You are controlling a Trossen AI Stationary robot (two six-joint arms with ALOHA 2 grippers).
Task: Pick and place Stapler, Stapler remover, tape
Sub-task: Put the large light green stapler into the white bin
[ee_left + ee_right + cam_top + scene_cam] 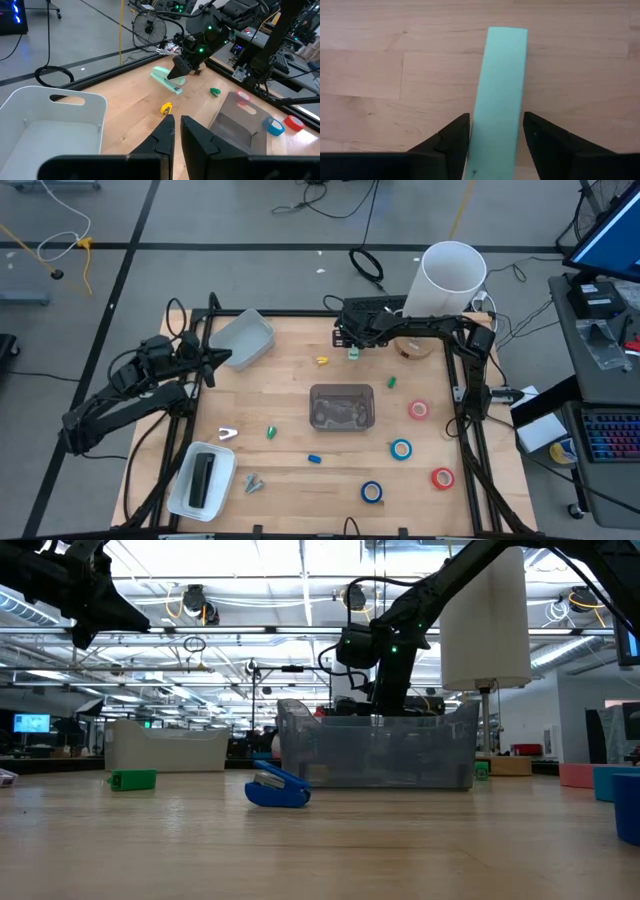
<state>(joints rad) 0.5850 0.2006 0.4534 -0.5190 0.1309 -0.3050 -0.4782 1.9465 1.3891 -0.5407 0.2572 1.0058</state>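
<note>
The right pincer (492,137) is down at the far side of the bench (290,470), its two fingers (451,145) straddling the mint-green stapler (499,90). The jaws stand part-way open, one on each long side of the stapler; a thin gap shows on one side at least, so I judge the grip not yet made. In the left wrist view the same pincer (179,70) sits at the middle of the stapler, clear of its near end, which lies flat on the wood.

The step in hand looks like picking up the stapler. The next move calls for the fingers to close squarely on its sides, then a straight lift, with care that the long body does not twist in the grip.

Further out, the clear bin (342,406) sits mid-bench, probably the drop spot. The tape rolls lie toward the right: a pinkish red one (418,410), a blue one (401,449), a red one (442,477) and another blue one (372,492). A blue staple remover (277,788) lies in front of the bin in the low view.

The left pincer (176,131) waits above the left side of the bench, near the white tub (243,338), its fingers nearly together and holding nothing.
</note>
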